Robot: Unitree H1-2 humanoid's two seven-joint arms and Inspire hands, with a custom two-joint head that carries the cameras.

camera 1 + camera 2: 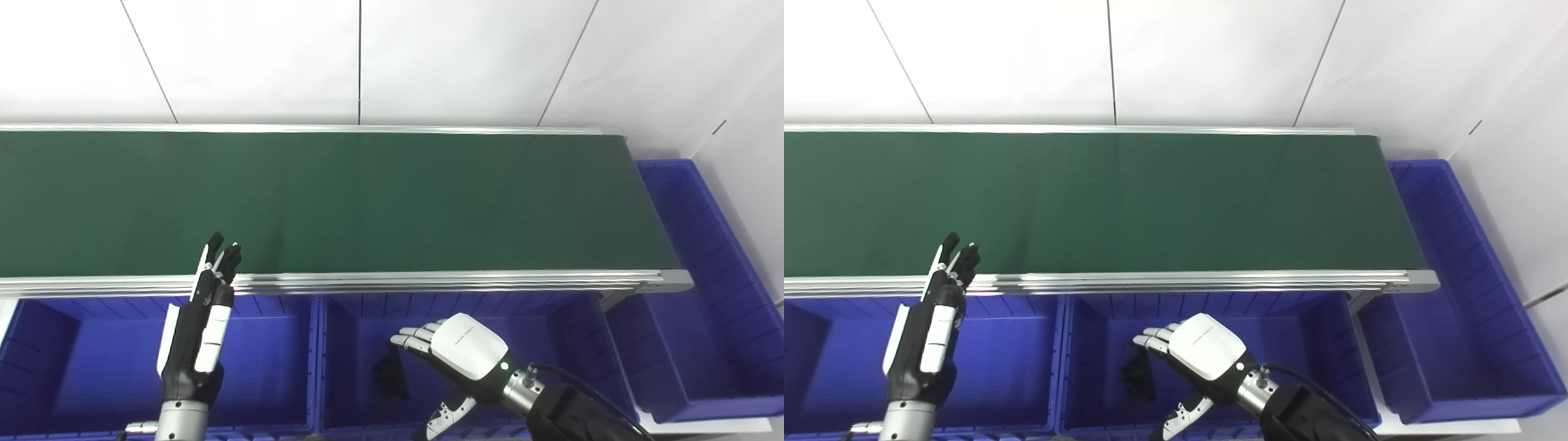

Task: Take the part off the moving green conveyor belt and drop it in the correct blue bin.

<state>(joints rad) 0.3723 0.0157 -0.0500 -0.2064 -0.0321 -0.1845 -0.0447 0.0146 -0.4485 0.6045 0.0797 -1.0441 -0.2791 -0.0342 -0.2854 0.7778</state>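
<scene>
- The green conveyor belt is a long, flat, matte band edged with ribbed silver metal rails; it lies beyond the fingertips of both hands.
- Smooth white wall panels rise behind the belt.
- Glossy blue plastic bins with ribbed walls sit below the near rail: the left bin under the left hand, the middle bin under the right hand, and a third bin past the belt's end.
- The left hand, black with white shells, stands upright, fingers straight and close together, tips over the near rail, holding nothing.
- The right hand, white-backed, hovers palm down, fingers spread loosely, holding nothing.
- The part, small, dark and irregular, lies on the middle bin's floor just below the right fingertips.
</scene>
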